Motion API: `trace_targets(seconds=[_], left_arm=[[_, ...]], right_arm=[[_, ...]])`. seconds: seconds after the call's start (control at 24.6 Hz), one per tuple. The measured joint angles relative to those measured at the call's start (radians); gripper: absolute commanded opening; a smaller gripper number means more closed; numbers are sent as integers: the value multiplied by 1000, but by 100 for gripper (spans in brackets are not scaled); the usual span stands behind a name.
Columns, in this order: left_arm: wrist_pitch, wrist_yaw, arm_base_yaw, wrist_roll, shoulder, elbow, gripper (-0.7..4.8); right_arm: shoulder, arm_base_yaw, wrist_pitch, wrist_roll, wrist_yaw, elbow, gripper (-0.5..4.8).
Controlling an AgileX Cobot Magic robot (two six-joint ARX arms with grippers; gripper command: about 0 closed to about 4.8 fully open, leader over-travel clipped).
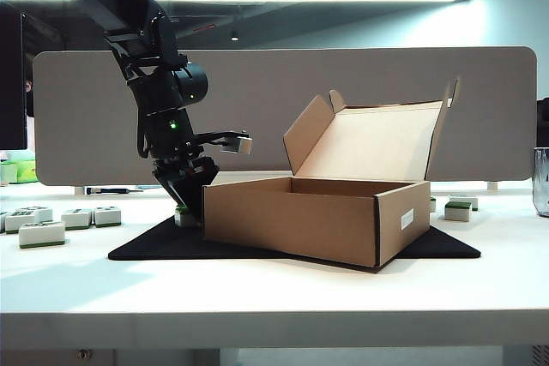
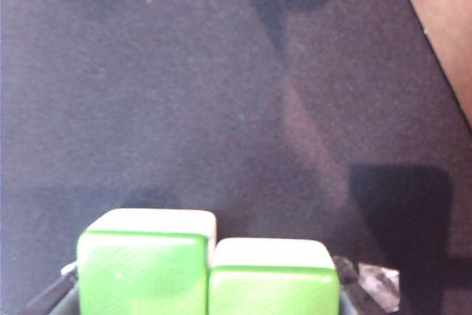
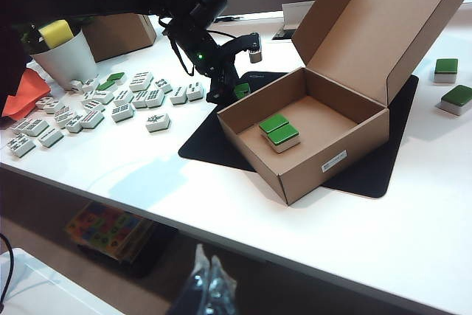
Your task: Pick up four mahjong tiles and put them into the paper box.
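Left wrist view: two mahjong tiles (image 2: 208, 274) side by side, green backs toward the camera, touching each other, sitting between the jaws of the left pincer (image 2: 210, 296) on the black mat (image 2: 221, 94). Jaws stand wide, one finger tip just visible at each outer edge of the pair; can't tell whether they already press on the tiles or just straddle them. Tiles look to rest on the mat, not lifted.

Exterior view: left pincer (image 1: 187, 212) is down low on the mat just beside the left wall of the paper box (image 1: 300, 220). Box open, lid tilted back, on the mat on the desk (image 1: 257, 289).

Right wrist view: two green-backed tiles in the box (image 3: 279, 132), lying on its floor near one wall. So two likely done, this pair would make four. More loose tiles (image 3: 118, 105) spread on the desk well apart from the box. The right pincer itself is shut, holding nothing.

Handling guess: tiles are hard, rigid, smooth, probably slippery and dense for their size. Best squeeze across the outer faces of the pair, centred, so neither tile pivots out. Box is light cardboard, easy to shove.
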Motion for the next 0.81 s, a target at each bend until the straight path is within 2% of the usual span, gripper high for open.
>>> trace_targets(seconds=[0.04, 0.08, 0.12, 0.2, 0.32, 0.45, 0.53, 0.57, 0.61, 0.65, 0.69, 0.81], left_arm=[[0, 0, -1, -1, 0, 0, 349], [-3, 0, -1, -1, 1, 0, 282], [-2, 0, -2, -3, 0, 0, 263], [-4, 0, -2, -17, 0, 3, 263], [-2, -5, -3, -104, -4, 3, 263], [-18, -14, -3, -129, -77, -5, 264], [6, -15, -5, -225, -160, -2, 264], [9, -13, -18, -347, -194, -2, 264], [8, -13, -40, -434, -213, -2, 264], [6, -10, -60, -484, -224, -2, 264], [-1, -9, -93, -530, -232, -1, 264], [-38, -6, -165, -561, -231, -1, 264]], right_arm=[[0, 0, 0, 0, 0, 0, -1], [0, 0, 0, 0, 0, 0, -1], [0, 0, 0, 0, 0, 0, -1], [0, 0, 0, 0, 0, 0, -1], [0, 0, 0, 0, 0, 0, -1], [0, 0, 0, 0, 0, 0, -1], [0, 0, 0, 0, 0, 0, -1], [0, 0, 0, 0, 0, 0, -1], [0, 0, 0, 0, 3, 0, -1], [0, 0, 0, 0, 12, 0, -1], [0, 0, 0, 0, 18, 0, -1], [0, 0, 0, 0, 18, 0, -1]])
